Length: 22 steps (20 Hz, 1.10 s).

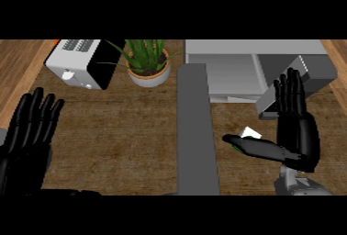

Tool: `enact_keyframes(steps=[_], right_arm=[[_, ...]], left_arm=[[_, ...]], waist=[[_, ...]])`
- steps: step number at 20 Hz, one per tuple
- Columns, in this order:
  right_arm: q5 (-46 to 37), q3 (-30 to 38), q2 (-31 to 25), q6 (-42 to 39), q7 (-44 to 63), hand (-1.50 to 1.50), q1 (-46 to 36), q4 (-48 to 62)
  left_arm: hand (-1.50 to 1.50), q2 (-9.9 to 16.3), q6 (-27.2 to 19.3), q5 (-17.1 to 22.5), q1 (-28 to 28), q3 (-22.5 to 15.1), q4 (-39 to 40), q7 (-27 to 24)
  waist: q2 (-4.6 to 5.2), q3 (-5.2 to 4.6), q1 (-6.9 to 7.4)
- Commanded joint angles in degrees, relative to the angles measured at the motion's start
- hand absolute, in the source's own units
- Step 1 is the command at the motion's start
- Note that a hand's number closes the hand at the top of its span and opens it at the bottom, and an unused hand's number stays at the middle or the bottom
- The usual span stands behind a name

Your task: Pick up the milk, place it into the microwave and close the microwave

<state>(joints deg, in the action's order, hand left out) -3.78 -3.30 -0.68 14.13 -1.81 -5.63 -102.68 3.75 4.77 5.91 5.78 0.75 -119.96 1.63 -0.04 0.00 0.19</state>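
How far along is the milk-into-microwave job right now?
Early. The microwave already has its door swung open. The right hand is open beside the milk, its thumb by the carton, which is not yet gripped. The left hand rests open at the left. Left: grasp, place, close the door.

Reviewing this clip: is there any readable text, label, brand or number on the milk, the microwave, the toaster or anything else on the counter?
None can be read.
Milk carton: mostly hidden behind the right hand; no print shows.
Microwave, door open: plain grey, no markings.
Toaster: no legible label.
Plant pot: blank.
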Motion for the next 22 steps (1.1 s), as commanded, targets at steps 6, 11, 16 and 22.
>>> enact_keyframes(steps=[6, 11, 16, 22], right_arm=[[1.2, 1.2, 0.6, -1.4, -9.3, -1.50, 5.1, 9.6], [3.2, 3.5, -0.8, -2.2, -15.5, -1.50, 8.3, 14.0], [1.4, 2.3, 0.6, -0.7, -19.9, -1.50, 10.7, 19.4], [5.2, 5.1, 0.6, -2.5, -32.3, -1.50, 12.9, 28.2]], left_arm=[[-1.50, 0.9, 3.7, 2.7, 6.6, 1.7, -3.5, -2.0], [-1.50, -0.2, 2.6, 2.2, 7.5, -1.1, -9.2, 3.8], [-1.50, -1.9, 2.5, -0.8, 11.7, -3.6, -11.4, 0.9], [-1.50, -1.6, 3.4, 0.9, 9.9, -1.8, -7.5, -0.6]], waist=[[0.03, 0.00, 0.06], [0.01, 0.01, -0.04], [-0.02, 0.01, 0.08], [0.02, 0.01, -0.12]])
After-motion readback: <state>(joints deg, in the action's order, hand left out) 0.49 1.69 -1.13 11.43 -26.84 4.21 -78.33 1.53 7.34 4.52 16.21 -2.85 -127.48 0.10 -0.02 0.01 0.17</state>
